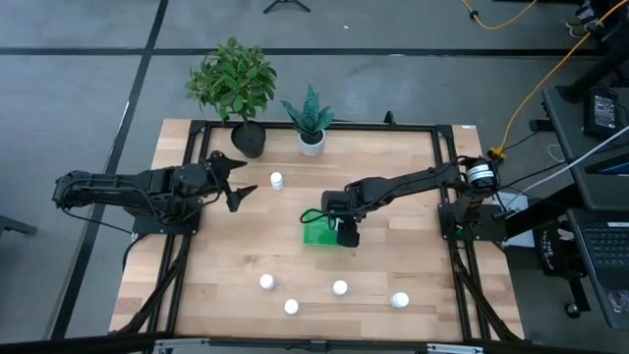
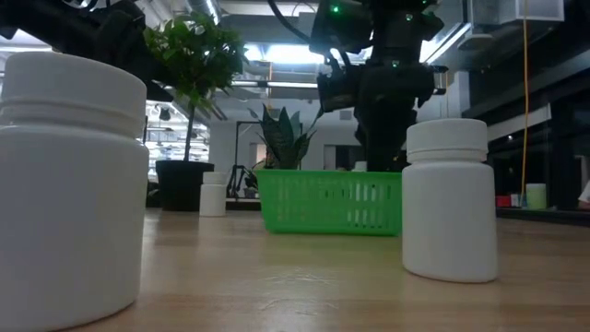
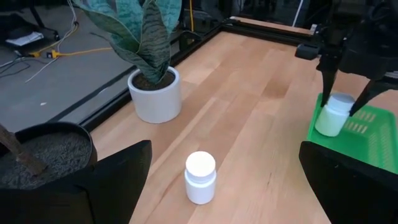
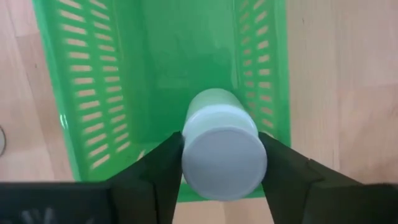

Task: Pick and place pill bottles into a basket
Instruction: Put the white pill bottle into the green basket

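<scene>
High view: small white cylindrical plastic pill bottle held by right gripper (image 1: pixel 346 234) over shallow bright-green plastic basket (image 1: pixel 316 236); five bottles left on wooden bench (image 1: pixel 393 177), open room around each.
Left wrist view: left gripper (image 1: pixel 239 182) parked, jaws apart.
Right wrist view: jaws clamped on bottle (image 4: pixel 222 152) above basket floor; release judged near.

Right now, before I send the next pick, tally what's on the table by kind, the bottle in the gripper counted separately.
Pill bottles standing loose on the table: 5
Pill bottles between the right gripper's fingers over the basket: 1
Green baskets: 1
Potted plants: 2
Total: 9
</scene>
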`<state>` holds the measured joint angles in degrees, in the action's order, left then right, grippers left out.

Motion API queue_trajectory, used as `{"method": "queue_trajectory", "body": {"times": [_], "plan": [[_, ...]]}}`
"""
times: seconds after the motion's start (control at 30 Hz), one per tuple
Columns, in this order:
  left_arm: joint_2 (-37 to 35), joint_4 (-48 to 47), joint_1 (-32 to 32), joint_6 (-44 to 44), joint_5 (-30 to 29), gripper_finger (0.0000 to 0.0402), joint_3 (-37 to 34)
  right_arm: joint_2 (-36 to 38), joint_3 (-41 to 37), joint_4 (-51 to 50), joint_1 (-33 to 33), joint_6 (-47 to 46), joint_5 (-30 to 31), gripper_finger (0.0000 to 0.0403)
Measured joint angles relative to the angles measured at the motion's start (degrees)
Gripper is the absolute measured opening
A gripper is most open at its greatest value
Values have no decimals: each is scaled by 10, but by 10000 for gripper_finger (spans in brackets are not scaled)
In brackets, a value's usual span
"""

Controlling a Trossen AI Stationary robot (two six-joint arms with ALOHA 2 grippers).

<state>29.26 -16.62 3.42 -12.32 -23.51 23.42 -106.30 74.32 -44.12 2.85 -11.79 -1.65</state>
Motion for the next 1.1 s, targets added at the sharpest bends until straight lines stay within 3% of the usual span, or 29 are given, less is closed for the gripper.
{"method": "queue_trajectory", "body": {"times": [0.4,0.63,0.8,0.97,1.1], "plan": [[0,1,0,-16,24,400,0,1,74,-32,0,1,0,296],[2,-10,0,-21,49,400,10,1,210,-127,0,36,71,293],[31,-80,1,-29,56,400,89,44,294,-98,0,87,174,277],[109,-195,1,11,55,400,214,140,270,-13,-18,123,241,264],[182,-226,10,72,58,400,267,231,174,3,-51,99,248,260]]}}
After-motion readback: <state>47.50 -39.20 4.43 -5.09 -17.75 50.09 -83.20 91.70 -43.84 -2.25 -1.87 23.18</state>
